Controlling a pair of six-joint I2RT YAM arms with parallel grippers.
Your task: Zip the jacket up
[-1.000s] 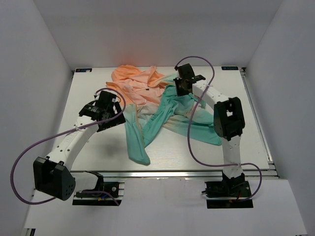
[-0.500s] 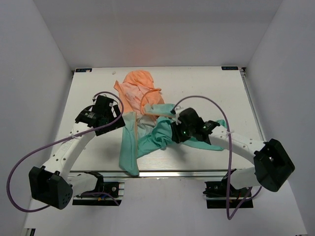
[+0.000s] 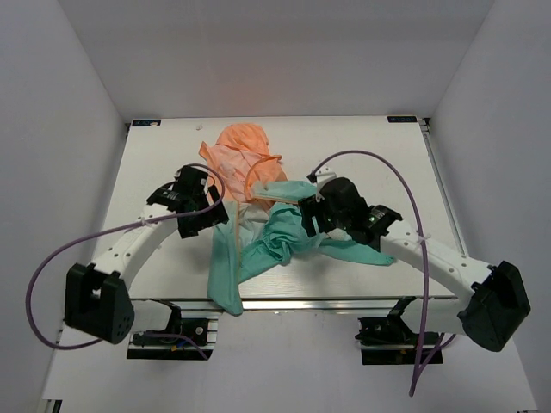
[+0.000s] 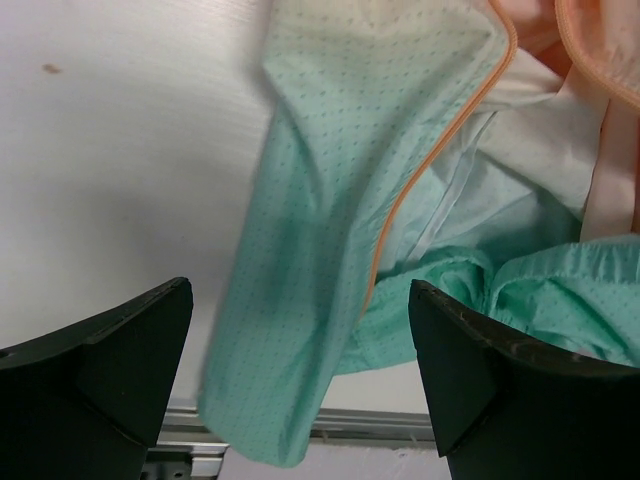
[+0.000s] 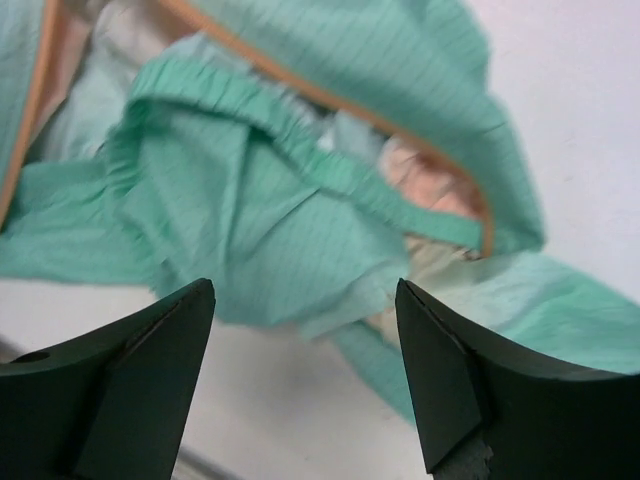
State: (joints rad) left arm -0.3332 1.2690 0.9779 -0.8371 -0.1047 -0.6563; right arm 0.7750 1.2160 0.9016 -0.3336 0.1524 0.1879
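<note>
The jacket point(image 3: 258, 202) lies crumpled mid-table, peach hood point(image 3: 245, 144) at the back, teal folds point(image 3: 277, 245) in front. One teal sleeve point(image 3: 224, 288) hangs over the near edge. My left gripper point(image 3: 209, 218) hovers open just left of the heap. In the left wrist view, that sleeve point(image 4: 300, 240) and an orange-trimmed edge point(image 4: 400, 205) lie between the wide fingers point(image 4: 120, 360), untouched. My right gripper point(image 3: 310, 220) stands open at the heap's right side. The right wrist view shows bunched teal cloth with an elastic hem point(image 5: 300, 150) ahead of its empty fingers point(image 5: 450, 370).
The white table point(image 3: 155, 163) ends in a metal rail point(image 3: 344, 303) along the near edge. White walls close off the left, back and right sides. Purple cables point(image 3: 379, 163) loop off both arms, one arching above the right arm.
The right arm swung from the back of the table to the near centre, dragging the jacket forward, and its jaws opened and let the cloth go. The left gripper shifted slightly right.
</note>
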